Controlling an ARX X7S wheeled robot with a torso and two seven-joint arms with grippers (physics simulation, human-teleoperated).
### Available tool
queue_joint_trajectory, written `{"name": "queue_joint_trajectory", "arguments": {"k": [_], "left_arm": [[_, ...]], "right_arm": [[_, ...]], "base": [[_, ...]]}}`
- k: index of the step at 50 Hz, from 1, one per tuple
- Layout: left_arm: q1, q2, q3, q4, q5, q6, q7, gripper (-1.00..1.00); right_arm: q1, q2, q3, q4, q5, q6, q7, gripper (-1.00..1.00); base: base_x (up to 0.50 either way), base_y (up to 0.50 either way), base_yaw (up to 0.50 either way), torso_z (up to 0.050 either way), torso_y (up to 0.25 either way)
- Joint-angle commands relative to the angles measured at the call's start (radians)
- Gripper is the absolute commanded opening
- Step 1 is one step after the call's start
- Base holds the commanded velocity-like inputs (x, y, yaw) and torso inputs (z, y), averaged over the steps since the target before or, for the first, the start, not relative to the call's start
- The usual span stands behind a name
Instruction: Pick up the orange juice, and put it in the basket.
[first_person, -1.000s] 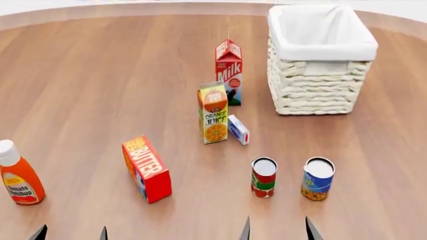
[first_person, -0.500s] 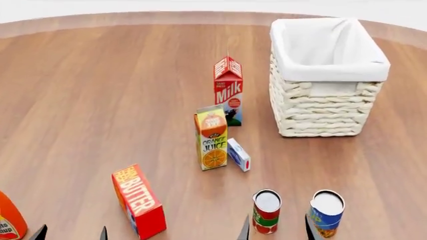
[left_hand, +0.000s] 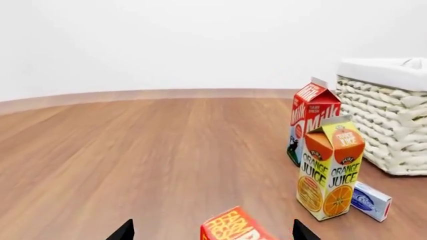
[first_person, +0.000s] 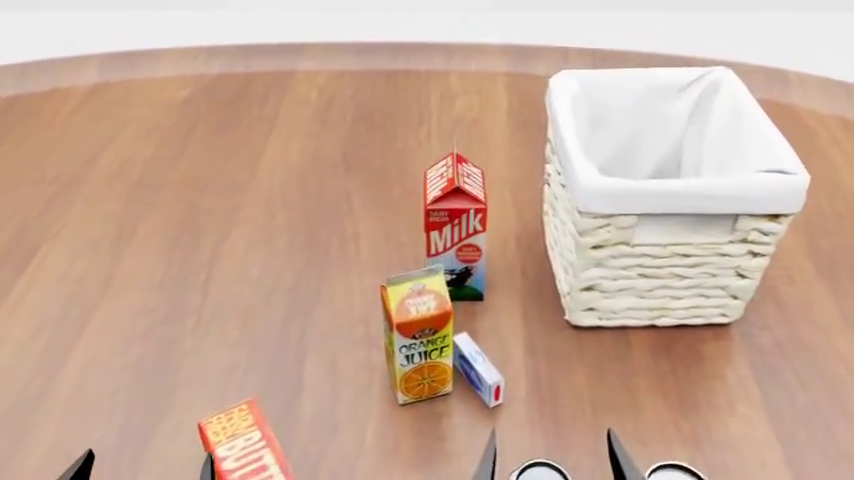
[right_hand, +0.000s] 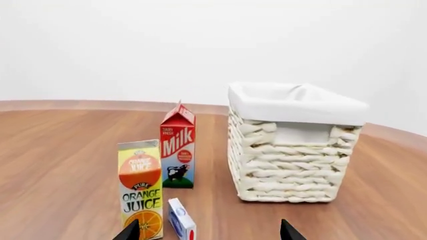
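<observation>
The orange juice carton (first_person: 419, 335) stands upright on the wooden table, in front of the red-and-white milk carton (first_person: 455, 225). It also shows in the left wrist view (left_hand: 329, 167) and the right wrist view (right_hand: 140, 189). The cream wicker basket (first_person: 667, 265) with a white lining stands at the right rear, and shows in the right wrist view (right_hand: 293, 165) and the left wrist view (left_hand: 390, 130). My left gripper (first_person: 143, 468) and right gripper (first_person: 550, 458) are open and empty at the near edge, only their fingertips showing. Both are well short of the juice.
A small white-and-blue box (first_person: 478, 369) lies right of the juice. The red butter box (first_person: 243, 445) stands by my left gripper's fingertips. Two can tops (first_person: 541, 471) show at the bottom edge near my right gripper. The table's curved far edge (first_person: 267, 55) lies beyond.
The head view has shifted so everything on the table slides toward the bottom of the picture. The ketchup bottle has left the view and the cans are nearly gone. The gripper tips keep their places.
</observation>
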Motion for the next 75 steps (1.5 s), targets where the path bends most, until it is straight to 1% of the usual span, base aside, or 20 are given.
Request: {"name": "queue_joint_trajectory", "arguments": {"k": [1,59,75], "left_arm": [[-0.001,-0.009,0.011,-0.001,-0.009,0.002,-0.011,1.0],[-0.007,-0.043,0.053,-0.003,-0.043,0.01,-0.051,1.0],[-0.009,-0.051,0.062,-0.004,-0.051,0.013,-0.06,1.0]], "right_arm": [[0.004,0.007,-0.011,0.007,0.01,-0.004,0.013,1.0],[0.006,0.042,-0.05,0.009,0.051,-0.024,0.053,1.0],[-0.037,0.06,-0.084,-0.058,0.057,-0.017,0.049,1.0]], "base": [[0.3,0.0,0.0,0.0,0.0],[0.31,0.0,0.0,0.0,0.0],[0.0,0.0,0.0,0.0,0.001]]}}
